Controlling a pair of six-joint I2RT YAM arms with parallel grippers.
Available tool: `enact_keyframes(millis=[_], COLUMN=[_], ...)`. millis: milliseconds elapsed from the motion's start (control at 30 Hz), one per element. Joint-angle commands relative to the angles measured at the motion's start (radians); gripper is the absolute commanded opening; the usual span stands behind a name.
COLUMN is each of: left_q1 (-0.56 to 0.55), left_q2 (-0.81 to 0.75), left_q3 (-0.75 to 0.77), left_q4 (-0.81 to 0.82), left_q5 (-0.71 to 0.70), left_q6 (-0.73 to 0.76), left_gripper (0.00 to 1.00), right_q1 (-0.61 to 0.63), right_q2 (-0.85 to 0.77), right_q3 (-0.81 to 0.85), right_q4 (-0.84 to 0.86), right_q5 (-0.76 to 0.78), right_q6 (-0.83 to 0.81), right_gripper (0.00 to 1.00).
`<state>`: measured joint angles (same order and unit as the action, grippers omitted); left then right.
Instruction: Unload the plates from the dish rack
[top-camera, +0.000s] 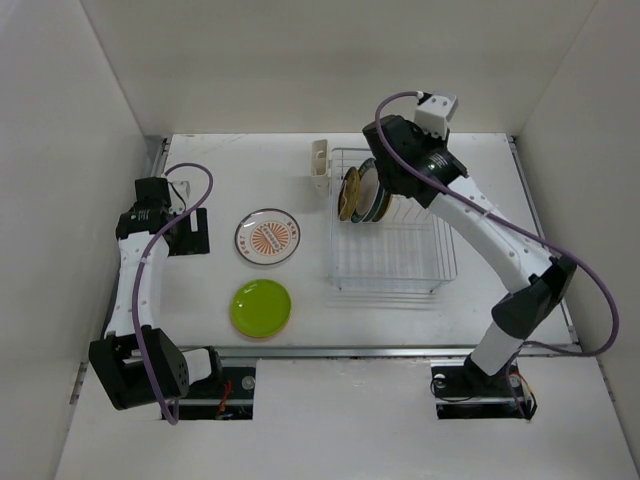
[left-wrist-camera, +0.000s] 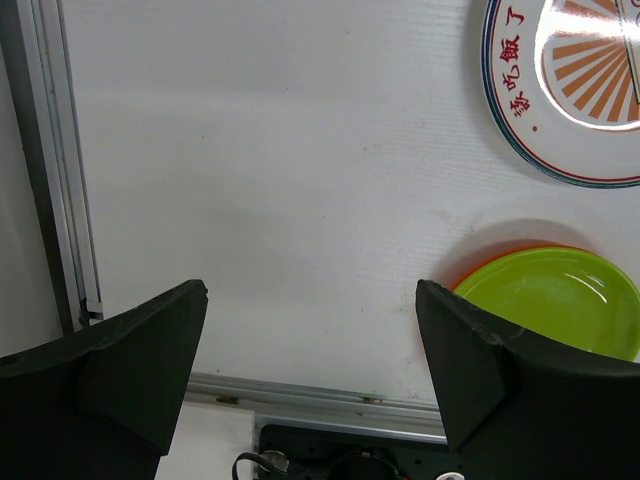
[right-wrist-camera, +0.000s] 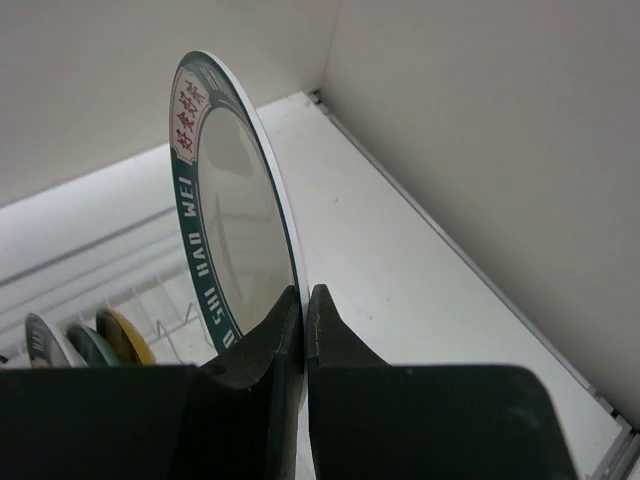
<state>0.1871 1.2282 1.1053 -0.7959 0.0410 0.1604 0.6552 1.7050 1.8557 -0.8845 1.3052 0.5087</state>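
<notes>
Jaws of the right gripper (right-wrist-camera: 305, 300) are pressed together on the lower edge of the teal-rimmed plate (right-wrist-camera: 230, 220), which stands upright on edge directly above the grip. Lower than this hand and off to its left, three more plates (right-wrist-camera: 90, 345) stand on edge in the dish rack (top-camera: 395, 288). Jaws of the left gripper (left-wrist-camera: 310, 300) stand wide apart and hold nothing. Just beyond its right finger the lime green plate (left-wrist-camera: 560, 300) lies flat on an orange plate (left-wrist-camera: 470, 275), with the orange-centred plate (left-wrist-camera: 570, 90) farther ahead on the table (left-wrist-camera: 280, 180).
</notes>
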Motion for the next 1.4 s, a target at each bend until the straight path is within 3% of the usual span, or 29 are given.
enact_keyframes(millis=[0, 67, 167, 200, 267, 300, 367, 433, 700, 833, 967, 1067, 1233, 1367], left_q1=[0.005, 0.005, 0.005, 0.005, 0.005, 0.005, 0.014, 0.024, 0.06, 0.06, 0.06, 0.06, 0.06, 0.06], left_q2=[-0.012, -0.021, -0.021, -0.021, -0.032, -0.032, -0.041, -0.041, -0.05, -0.05, -0.05, -0.05, -0.041, -0.032], left_q3=[-0.009, -0.009, -0.009, -0.009, -0.009, -0.018, -0.018, -0.018, -0.036, -0.036, -0.045, -0.055, -0.055, -0.045], left_q4=[0.004, 0.004, 0.014, 0.014, 0.024, 0.033, 0.034, 0.044, 0.066, 0.066, 0.066, 0.066, 0.066, 0.066], left_q5=[0.01, 0.01, -0.015, -0.03, -0.055, -0.085, -0.118, -0.159, -0.158, -0.147, -0.147, -0.135, -0.115, -0.102], left_q6=[0.011, 0.011, -0.021, -0.03, -0.05, -0.05, -0.061, -0.084, -0.107, -0.098, -0.088, -0.088, -0.079, -0.079], left_gripper=[0.84, 0.84, 0.85, 0.85, 0.85, 0.85, 0.85, 0.85, 0.88, 0.88, 0.88, 0.89, 0.89, 0.89], right_q1=[0.079, 0.145, 0.199, 0.208, 0.219, 0.219, 0.219, 0.219, 0.219, 0.21, 0.15, 0.11, 0.098, 0.089], right_q2=[-0.053, -0.065, -0.103, -0.12, -0.168, -0.179, -0.162, -0.115, 0.192, 0.323, 0.358, 0.415, 0.441, 0.476], right_q3=[0.085, 0.094, 0.076, 0.007, -0.085, -0.131, -0.214, -0.214, -0.053, 0.04, 0.014, 0.002, -0.019, -0.014], right_q4=[-0.062, -0.05, 0.094, 0.163, 0.39, 0.459, 0.601, 0.633, 0.691, 0.65, 0.716, 0.746, 0.726, 0.716], right_q5=[0.215, 0.192, -0.04, -0.245, -0.462, -0.667, -0.843, -1.016, -1.234, -1.235, -1.261, -1.375, -1.411, -1.446], right_q6=[-0.018, -0.018, -0.057, -0.087, -0.14, -0.141, -0.141, -0.141, -0.116, -0.05, 0.065, 0.088, 0.12, 0.077], right_gripper=[0.0, 0.0, 0.0, 0.0, 0.0, 0.0, 0.0, 0.0, 0.0, 0.0, 0.0, 0.0, 0.0, 0.09])
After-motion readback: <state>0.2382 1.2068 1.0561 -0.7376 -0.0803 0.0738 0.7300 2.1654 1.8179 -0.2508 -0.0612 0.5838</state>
